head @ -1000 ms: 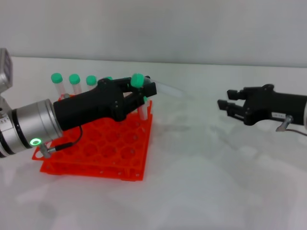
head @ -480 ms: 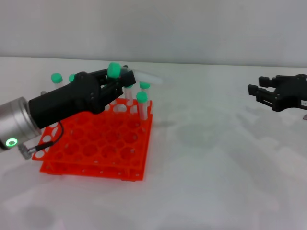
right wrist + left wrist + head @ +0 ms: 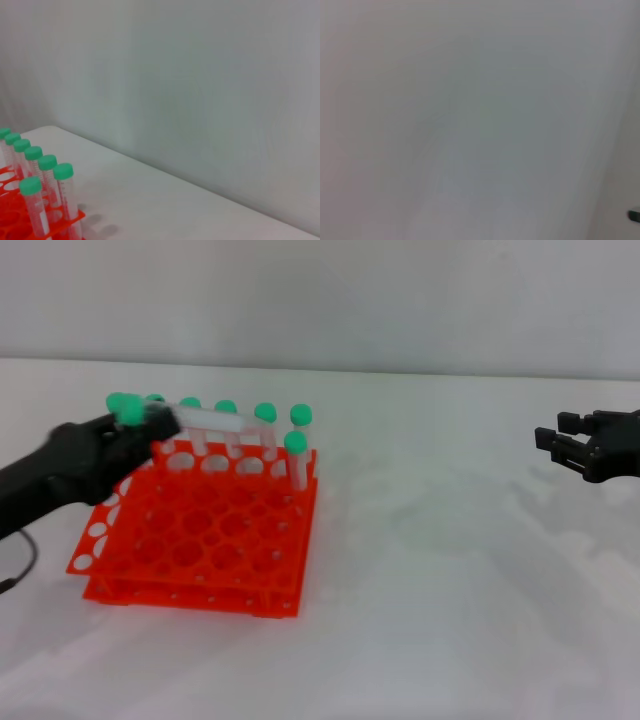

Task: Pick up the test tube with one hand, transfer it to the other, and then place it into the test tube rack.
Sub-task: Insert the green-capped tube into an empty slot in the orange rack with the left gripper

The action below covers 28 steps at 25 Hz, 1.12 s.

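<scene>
White table [image 3: 430,570], left gripper [image 3: 120,445] holding test tube [image 3: 205,420] (over rack [image 3: 200,540])

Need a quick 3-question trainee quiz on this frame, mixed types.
1. True or false: the right tool holds the test tube.
2. How does the tube sit? A) upright in a hole of the test tube rack B) held roughly horizontal, in no hole C) lying on the table
3. Fill in: the left tool grips the tube at the end with the ____ cap.
Key: 1 false; 2 B; 3 green.
</scene>
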Tool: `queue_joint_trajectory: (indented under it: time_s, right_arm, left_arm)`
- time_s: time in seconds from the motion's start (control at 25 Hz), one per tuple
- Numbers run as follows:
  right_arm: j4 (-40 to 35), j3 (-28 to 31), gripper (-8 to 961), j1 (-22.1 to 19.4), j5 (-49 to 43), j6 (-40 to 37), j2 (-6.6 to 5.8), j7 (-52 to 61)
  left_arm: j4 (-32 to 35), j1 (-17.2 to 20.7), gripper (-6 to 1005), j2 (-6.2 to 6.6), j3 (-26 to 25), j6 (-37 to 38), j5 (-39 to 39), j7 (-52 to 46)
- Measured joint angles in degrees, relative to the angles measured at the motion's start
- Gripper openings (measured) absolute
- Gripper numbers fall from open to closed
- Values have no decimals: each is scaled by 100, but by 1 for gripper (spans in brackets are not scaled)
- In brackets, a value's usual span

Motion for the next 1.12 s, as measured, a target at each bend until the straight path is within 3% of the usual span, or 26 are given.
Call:
queue_joint_trajectory:
  time_s: [0.16, 0.36, 0.72, 1.12]
  right_arm:
    - [24, 3, 361, 2, 0, 11, 0, -1]
    - [34, -17, 363, 22, 1, 24, 0, 13]
    - [191, -55, 366, 83, 55, 34, 10, 32]
    - [260, -65, 370, 107, 56, 12, 18, 47]
  left_arm:
    - [-295, 268, 233, -3, 0, 81, -221, -189]
    - [-512, 316, 235, -11, 0, -59, -233, -318]
    - [-701, -139, 240, -31, 8, -861, 25, -590]
    - [-1026, -481, 246, -23, 10, -960, 322, -1382]
